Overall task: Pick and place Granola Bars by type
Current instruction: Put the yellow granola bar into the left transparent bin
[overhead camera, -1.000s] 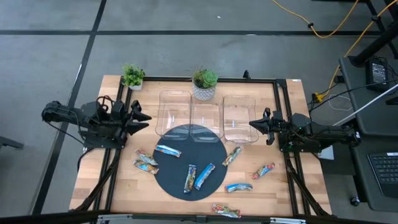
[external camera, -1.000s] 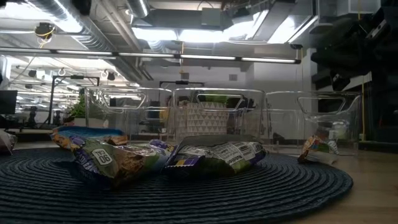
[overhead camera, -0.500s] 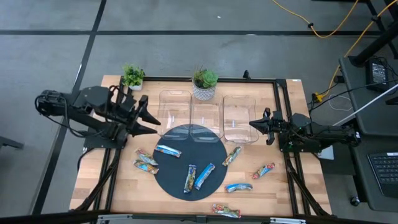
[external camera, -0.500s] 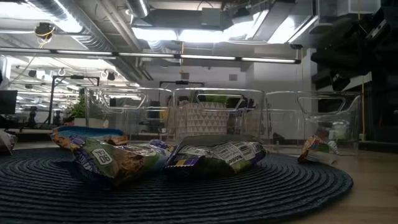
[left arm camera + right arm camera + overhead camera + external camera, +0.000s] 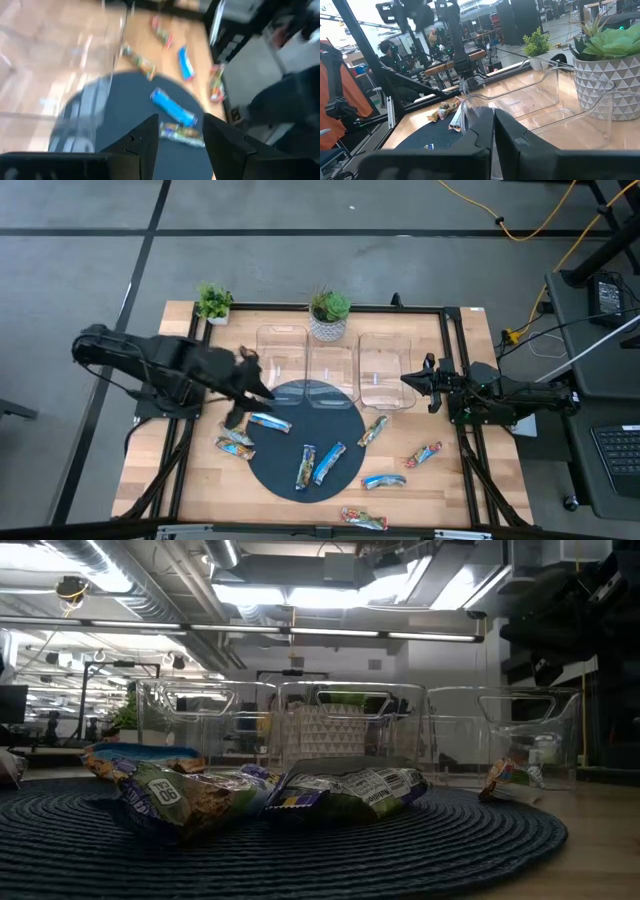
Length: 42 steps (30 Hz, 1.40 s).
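Several wrapped granola bars lie flat on and around the round dark mat (image 5: 305,445): a light blue one (image 5: 270,422) at the mat's left edge, two multicoloured ones (image 5: 236,442) left of the mat, a pair (image 5: 317,464) on the mat, and others (image 5: 383,480) to the right and near side. My left gripper (image 5: 252,392) is open above the mat's far-left edge, close to the light blue bar. In the left wrist view its open fingers (image 5: 145,142) frame a blue bar (image 5: 174,107). My right gripper (image 5: 408,380) waits shut at the right bin.
Three clear bins (image 5: 332,370) stand in a row at the mat's far side, with two potted plants (image 5: 328,315) behind them. A dark frame (image 5: 450,360) runs along the table's edges. Bare wood shows at the table's near left and right corners.
My left arm has swung from the table's left edge toward the right, out over the mat's far-left edge, and has tipped downward toward the bars. Its fingers stay open. The bars have not moved.
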Tool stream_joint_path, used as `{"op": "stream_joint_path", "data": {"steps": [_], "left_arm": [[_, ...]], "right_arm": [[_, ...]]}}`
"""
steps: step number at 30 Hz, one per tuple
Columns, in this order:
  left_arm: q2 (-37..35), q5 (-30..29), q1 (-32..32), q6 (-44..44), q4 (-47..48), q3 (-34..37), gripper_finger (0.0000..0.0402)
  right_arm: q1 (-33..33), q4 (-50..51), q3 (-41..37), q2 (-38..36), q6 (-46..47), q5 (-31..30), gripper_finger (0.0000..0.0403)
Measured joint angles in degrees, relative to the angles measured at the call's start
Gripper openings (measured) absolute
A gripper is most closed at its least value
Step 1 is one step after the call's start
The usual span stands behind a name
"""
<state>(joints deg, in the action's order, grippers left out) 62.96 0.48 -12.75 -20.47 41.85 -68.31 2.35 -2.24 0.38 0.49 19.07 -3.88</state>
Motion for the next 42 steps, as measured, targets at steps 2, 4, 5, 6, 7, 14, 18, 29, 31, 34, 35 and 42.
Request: {"op": "stream_joint_path", "data": {"steps": [2,4,5,6,7,14,18,29,31,34,35,42], "left_arm": [[2.9,-0.1,-0.1,0.0,1.8,0.0,0.0143],[5.9,0.1,-0.6,0.3,3.1,0.0,0.0143],[7.4,0.1,-0.9,1.0,3.5,0.0,0.0143],[8.9,-0.2,-1.3,1.6,3.9,0.0,0.0144],[10.3,-0.7,-1.8,1.9,4.4,0.0,0.0145],[18.4,-2.7,-4.1,2.2,10.0,0.0,0.0179],[22.0,-3.7,-5.2,3.1,10.7,0.0,0.0215],[29.3,-11.6,-8.9,5.6,11.1,0.0,0.025],[30.4,-13.2,-9.5,6.6,11.1,0.0,0.0246],[32.4,-14.7,-10.1,8.4,11.0,0.0,0.0241],[33.2,-15.1,-10.2,9.1,11.0,0.0,0.0239],[38.4,-16.2,-10.5,12.0,10.9,0.0,0.0231]], "right_arm": [[0.0,0.0,0.0,0.0,0.0,0.0,0.0019],[0.0,0.0,0.0,0.0,0.0,0.0,0.0019],[0.0,0.0,0.0,0.0,0.0,0.0,0.0019],[0.0,0.0,0.0,0.0,0.0,0.0,0.0019],[0.0,0.0,0.0,0.0,0.0,0.0,0.0019],[0.0,0.0,0.0,0.0,0.0,0.4,0.0019],[0.0,0.0,0.0,0.0,0.0,0.5,0.0019],[0.0,0.1,0.0,0.0,0.0,0.5,0.0019],[0.0,0.1,0.0,0.0,0.0,0.5,0.0019],[0.0,0.1,0.0,0.0,0.0,0.5,0.0019],[0.0,0.1,0.0,0.0,0.0,0.5,0.0019],[0.0,0.1,0.0,0.0,0.0,0.5,0.0019]]}}
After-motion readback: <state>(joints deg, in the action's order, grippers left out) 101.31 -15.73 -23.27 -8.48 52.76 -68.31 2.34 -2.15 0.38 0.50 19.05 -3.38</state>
